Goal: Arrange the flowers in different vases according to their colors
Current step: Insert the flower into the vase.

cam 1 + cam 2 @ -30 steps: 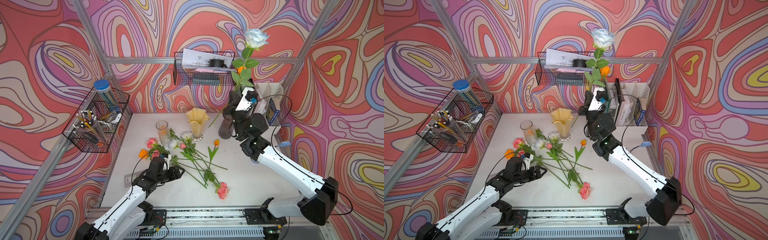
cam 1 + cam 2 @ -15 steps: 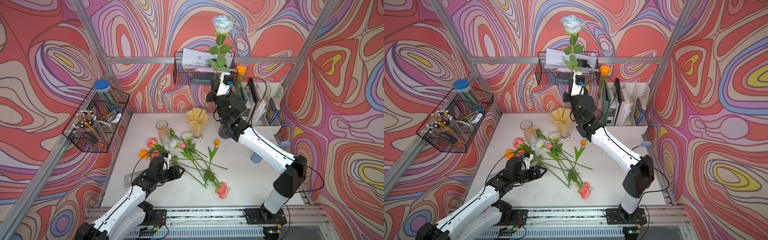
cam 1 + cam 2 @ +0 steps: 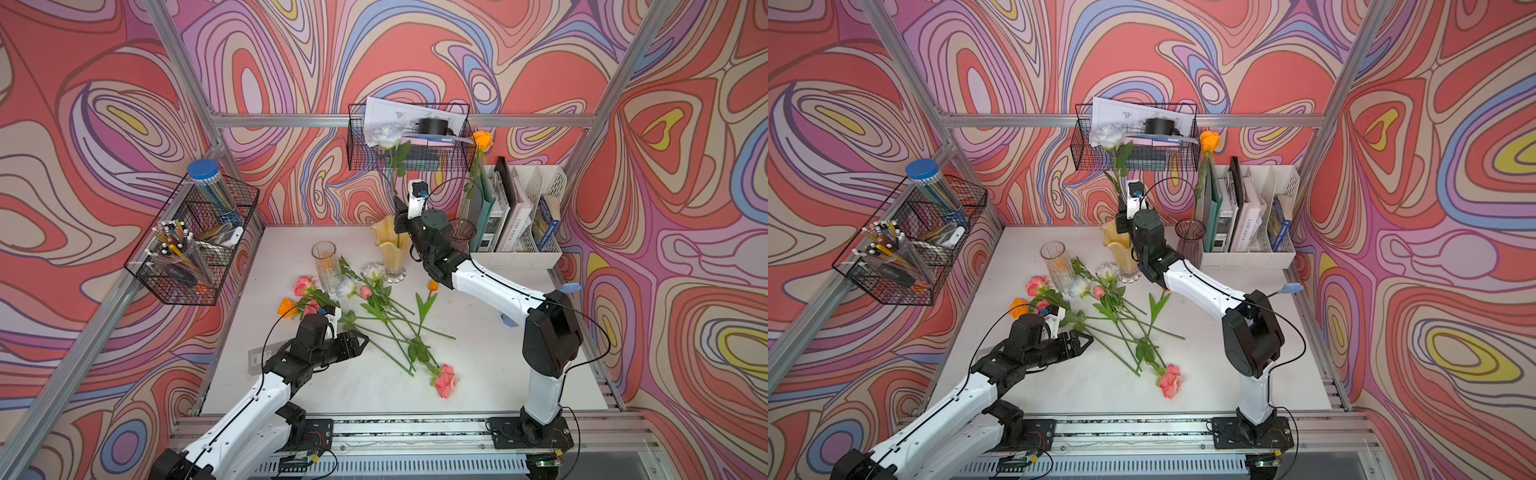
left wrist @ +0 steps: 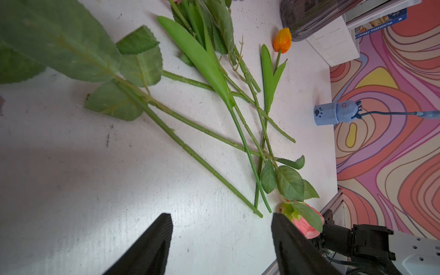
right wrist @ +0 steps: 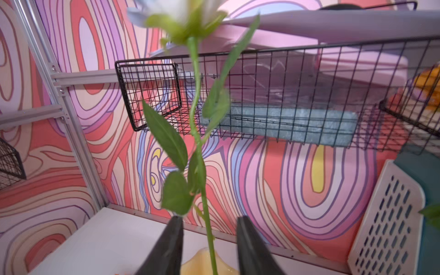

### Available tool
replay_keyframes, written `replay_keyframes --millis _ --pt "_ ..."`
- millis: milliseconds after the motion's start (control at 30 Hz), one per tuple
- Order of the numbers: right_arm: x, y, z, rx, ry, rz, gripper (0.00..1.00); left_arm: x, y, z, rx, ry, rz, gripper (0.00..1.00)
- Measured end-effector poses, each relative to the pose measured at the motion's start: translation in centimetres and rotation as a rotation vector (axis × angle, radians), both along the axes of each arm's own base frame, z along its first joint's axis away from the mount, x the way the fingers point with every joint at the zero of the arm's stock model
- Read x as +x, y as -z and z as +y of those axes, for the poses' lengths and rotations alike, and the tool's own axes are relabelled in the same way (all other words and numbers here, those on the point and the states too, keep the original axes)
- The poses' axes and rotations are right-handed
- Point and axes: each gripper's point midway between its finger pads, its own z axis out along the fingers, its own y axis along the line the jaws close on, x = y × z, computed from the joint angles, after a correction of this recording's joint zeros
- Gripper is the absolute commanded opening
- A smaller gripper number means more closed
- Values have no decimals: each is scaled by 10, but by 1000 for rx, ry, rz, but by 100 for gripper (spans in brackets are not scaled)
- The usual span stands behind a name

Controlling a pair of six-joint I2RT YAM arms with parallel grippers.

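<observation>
A white rose (image 3: 388, 135) (image 3: 1108, 135) stands upright with its stem (image 5: 197, 95) down in the creamy-yellow vase (image 3: 392, 253) (image 3: 1121, 253) (image 5: 202, 262). My right gripper (image 3: 398, 210) (image 5: 209, 220) is open around that stem just above the rim, and neither jaw touches it. The purple vase (image 3: 461, 232) holds an orange rose (image 3: 482, 140). The clear glass vase (image 3: 326, 262) holds an orange flower. Several flowers (image 3: 374, 299) lie crossed on the table, among them a pink rose (image 3: 446, 380) (image 4: 304, 226) and an orange tulip (image 4: 282, 39). My left gripper (image 3: 363, 340) (image 4: 221, 215) is open low over the table by the stem ends.
A wire basket (image 3: 411, 137) hangs on the back wall just behind the white rose. Another wire basket (image 3: 191, 245) with pens hangs at the left. A white file organiser (image 3: 519, 216) stands right of the purple vase. A small light-blue object (image 4: 335, 114) sits at the table's right edge.
My right arm swung left from the purple vase to the yellow vase. Its jaws opened, and the white rose dropped lower into the yellow vase. The left arm stayed put.
</observation>
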Motion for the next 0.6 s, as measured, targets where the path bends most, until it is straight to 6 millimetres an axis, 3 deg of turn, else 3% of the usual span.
replay_keyframes --millis 167,267,400,533,600 --pt "-8 -9 -8 5 9 -10 76 -1 1 1 5 1 4 72" --pt "-20 -18 -17 9 12 -15 77 -2 2 1 10 -1 9 72" --pt "-52 -41 -31 5 -42 -22 74 0 -3 3 14 -10 -5 72" --pt "-89 -66 -26 -29 -197 -8 71 -1 -3 5 24 -16 -4 72" --pt "-103 -62 -19 -58 -281 30 68 -3 -1 6 29 -17 4 72"
